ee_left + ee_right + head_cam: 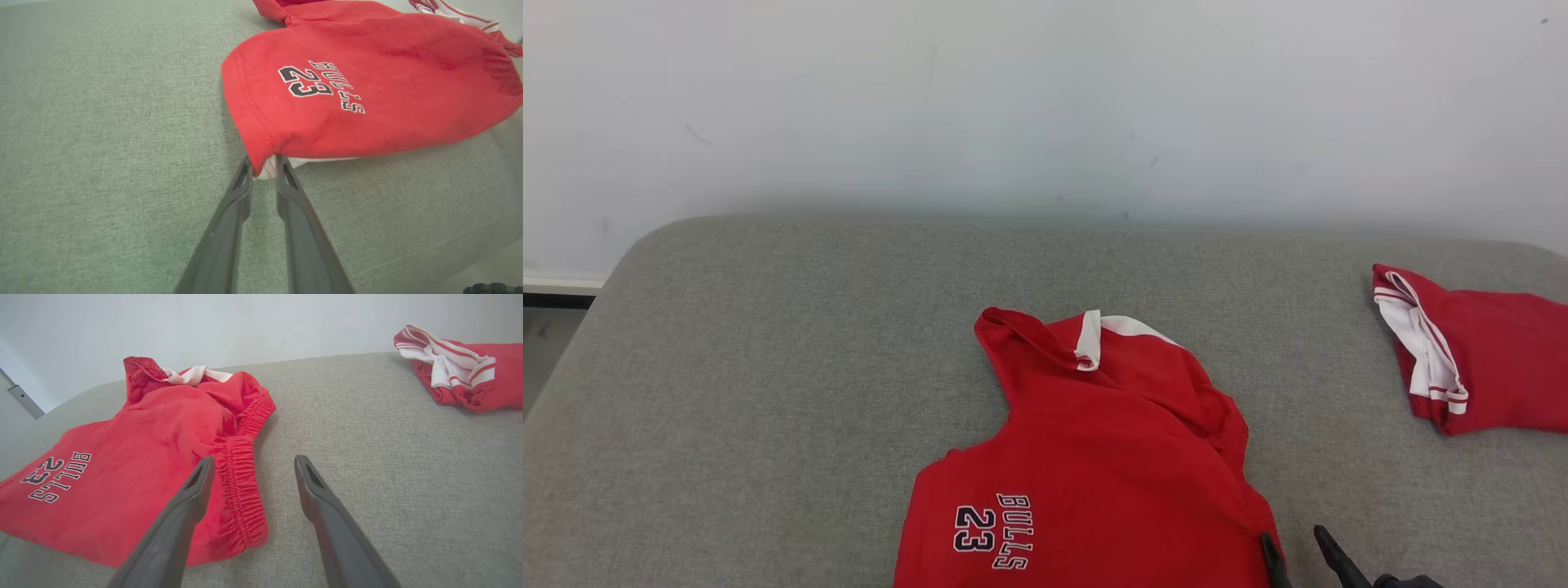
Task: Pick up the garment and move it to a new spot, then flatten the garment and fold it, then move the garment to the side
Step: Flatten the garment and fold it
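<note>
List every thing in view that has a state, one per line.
Red Bulls shorts: rumpled, unfolded, lying on the cushion.
Left claw: partly open at the shorts' hem corner.
Right claw: open, holding nothing, beside the shorts.
Second red garment: folded, lying apart at the right.

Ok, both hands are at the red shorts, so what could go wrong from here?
1. The left hand is partly open at the hem corner of the shorts. A small bite there may slip on lifting.
2. The right hand is open, one finger over the shorts beside the waistband, the other over bare cushion. Closing might catch only a few gathers.
3. Another red garment lies to the right. A move that way could land on it.
</note>
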Tool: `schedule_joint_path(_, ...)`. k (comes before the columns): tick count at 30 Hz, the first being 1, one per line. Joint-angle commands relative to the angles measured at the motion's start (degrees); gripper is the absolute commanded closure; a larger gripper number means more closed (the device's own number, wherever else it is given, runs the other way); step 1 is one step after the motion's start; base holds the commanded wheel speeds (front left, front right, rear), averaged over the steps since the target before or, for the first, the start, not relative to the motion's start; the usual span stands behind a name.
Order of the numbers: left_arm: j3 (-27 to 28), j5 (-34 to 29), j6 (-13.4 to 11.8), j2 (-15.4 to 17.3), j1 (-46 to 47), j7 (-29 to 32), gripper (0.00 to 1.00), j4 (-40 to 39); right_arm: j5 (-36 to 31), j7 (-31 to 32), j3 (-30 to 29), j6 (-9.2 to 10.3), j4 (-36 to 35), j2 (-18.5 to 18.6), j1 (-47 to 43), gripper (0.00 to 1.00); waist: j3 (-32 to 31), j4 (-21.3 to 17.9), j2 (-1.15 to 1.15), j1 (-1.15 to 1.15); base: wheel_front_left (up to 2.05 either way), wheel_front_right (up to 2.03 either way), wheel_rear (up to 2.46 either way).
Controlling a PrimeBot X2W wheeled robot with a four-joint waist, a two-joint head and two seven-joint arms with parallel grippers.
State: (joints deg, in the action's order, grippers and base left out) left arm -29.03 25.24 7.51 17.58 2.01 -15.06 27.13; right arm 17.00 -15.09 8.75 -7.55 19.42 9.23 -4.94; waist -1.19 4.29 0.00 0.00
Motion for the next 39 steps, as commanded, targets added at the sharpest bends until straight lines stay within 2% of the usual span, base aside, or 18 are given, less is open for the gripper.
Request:
schedule_joint_path(1,0.4,-0.2,-0.1,-0.4,-0.6,-0.2,0.00,-0.4,0.2,0.0,0.1,0.17,0.1,0.3,0.2,0.00,-0.1,0.4,0.00,0.00,0.00,0.00,0.00)
schedule_joint_path(6,5.1,-1.6,-0.1,-2.0,-3.0,-0.2,0.00,-4.8,0.6,0.0,-0.2,0.16,-0.5,0.6,0.5,0.00,-0.1,1.3,0.00,0.00,0.00,0.00,0.00)
schedule_joint_path(14,20.4,-8.5,-0.1,-8.4,-8.3,-0.2,0.00,-16.0,0.7,0.0,-0.8,0.16,0.8,0.2,1.5,0.00,0.1,1.6,0.00,0.00,0.00,0.00,0.00)
schedule_joint_path(18,22.4,-10.8,-0.1,-10.6,-9.0,-0.2,0.00,-17.3,1.3,0.0,0.9,0.16,4.4,0.6,4.2,0.00,0.2,1.7,0.00,0.00,0.00,0.00,0.00)
schedule_joint_path(23,22.4,-11.2,-0.1,-11.4,-8.4,-0.2,0.00,-17.3,4.5,1.9,4.8,0.16,10.6,2.2,7.7,0.00,0.5,2.2,0.00,0.00,0.00,0.00,0.00)
schedule_joint_path(24,22.3,-11.2,-0.1,-11.5,-8.3,-0.2,0.00,-17.1,5.1,2.3,5.8,0.16,11.3,2.6,8.7,0.69,0.5,2.3,0.00,0.00,0.00,0.00,0.00)
schedule_joint_path(25,22.2,-11.2,-0.1,-11.6,-8.2,-0.2,0.00,-17.0,5.9,2.4,6.7,0.16,11.9,2.9,9.3,1.00,0.6,2.5,0.00,0.00,0.00,0.00,0.00)
schedule_joint_path(34,21.4,-11.0,-0.1,-12.1,-7.4,-0.2,0.00,-16.1,9.8,1.6,9.1,0.16,12.5,5.6,14.9,1.00,1.3,4.3,0.00,0.00,0.00,0.00,0.00)
schedule_joint_path(39,20.3,-10.6,-0.1,-12.4,-5.8,-0.2,0.00,-15.5,9.0,5.3,9.5,0.16,15.2,4.9,21.5,1.00,2.8,6.2,0.00,0.00,0.00,0.00,0.00)
